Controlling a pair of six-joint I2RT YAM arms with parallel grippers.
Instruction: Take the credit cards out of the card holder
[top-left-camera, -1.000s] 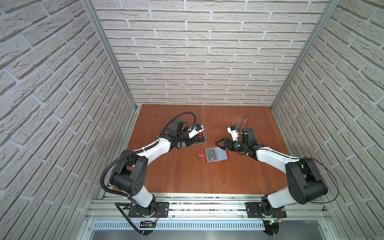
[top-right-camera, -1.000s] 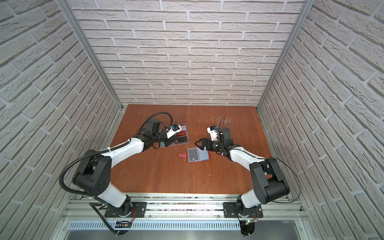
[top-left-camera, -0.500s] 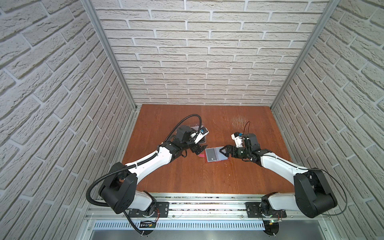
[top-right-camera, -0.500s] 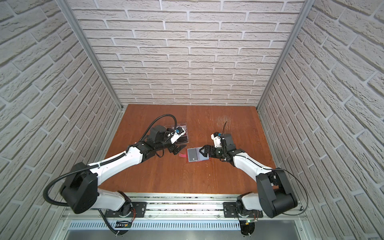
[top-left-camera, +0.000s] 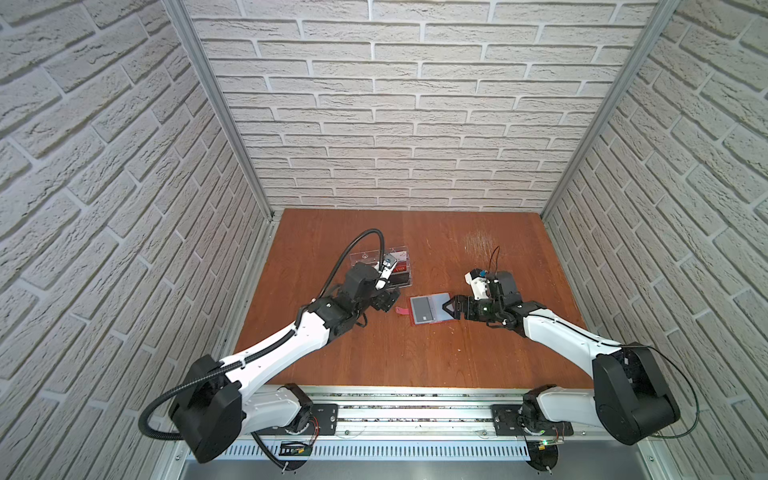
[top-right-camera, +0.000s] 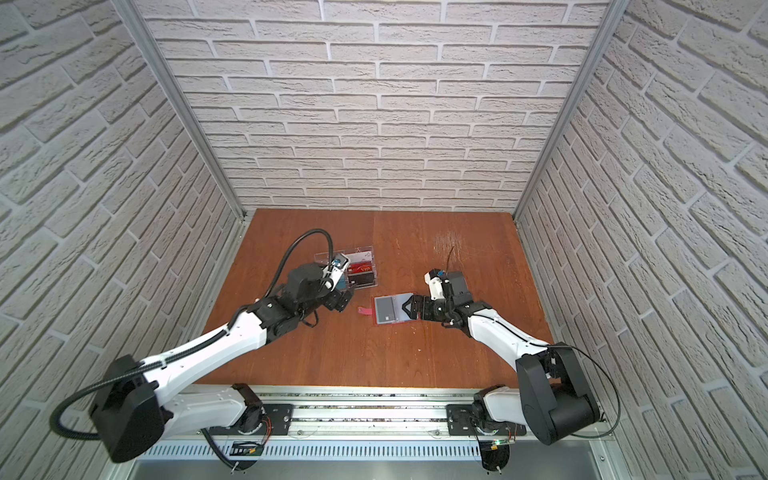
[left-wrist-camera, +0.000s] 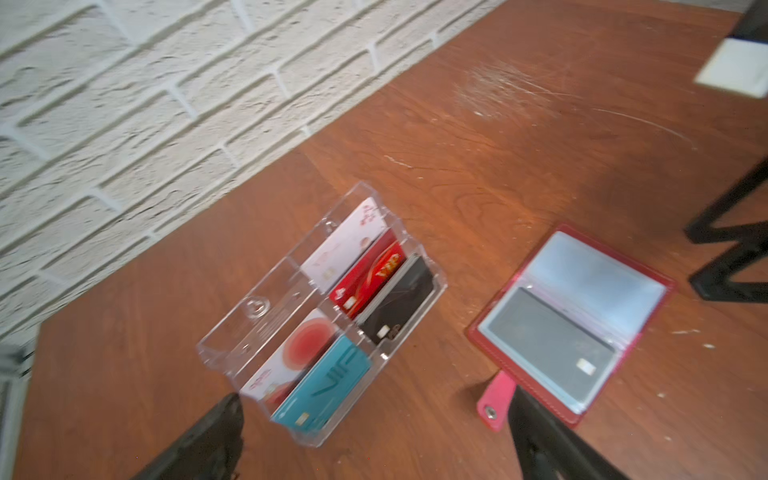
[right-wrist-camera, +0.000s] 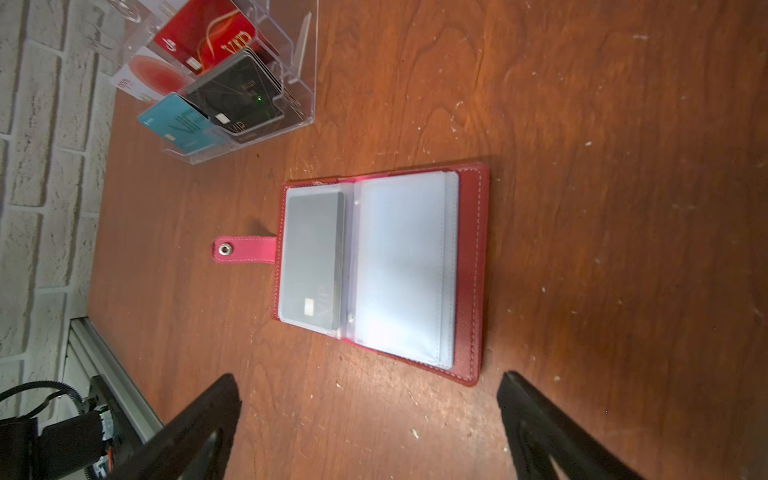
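Observation:
The red card holder (top-left-camera: 440, 307) (top-right-camera: 400, 305) lies open and flat mid-table, strap tab (left-wrist-camera: 494, 399) (right-wrist-camera: 245, 249) pointing left. A dark grey credit card (top-left-camera: 423, 309) (top-right-camera: 385, 309) (left-wrist-camera: 548, 340) (right-wrist-camera: 313, 257) sits in its left sleeve; the right sleeve (left-wrist-camera: 594, 274) (right-wrist-camera: 399, 266) looks pale and empty. My left gripper (top-left-camera: 386, 300) (top-right-camera: 343, 300) (left-wrist-camera: 374, 395) is open and empty just left of the strap, one finger close to the holder's corner. At the holder's right edge my right gripper (top-left-camera: 451, 309) (top-right-camera: 411, 309) (right-wrist-camera: 370, 376) is open, holding nothing.
A clear acrylic tray (top-left-camera: 374, 257) (top-right-camera: 328, 257) (left-wrist-camera: 257, 307) (right-wrist-camera: 305, 37) stands behind the left gripper. It holds a teal VIP card (left-wrist-camera: 328, 382), a red VIP card (left-wrist-camera: 370, 278), white-and-red cards and a black card (left-wrist-camera: 399, 299) (right-wrist-camera: 237, 91). Brick walls enclose the table.
My left gripper has drawn back from the tray toward the holder's strap and opened wide. The right gripper has moved forward and down to the holder's right edge.

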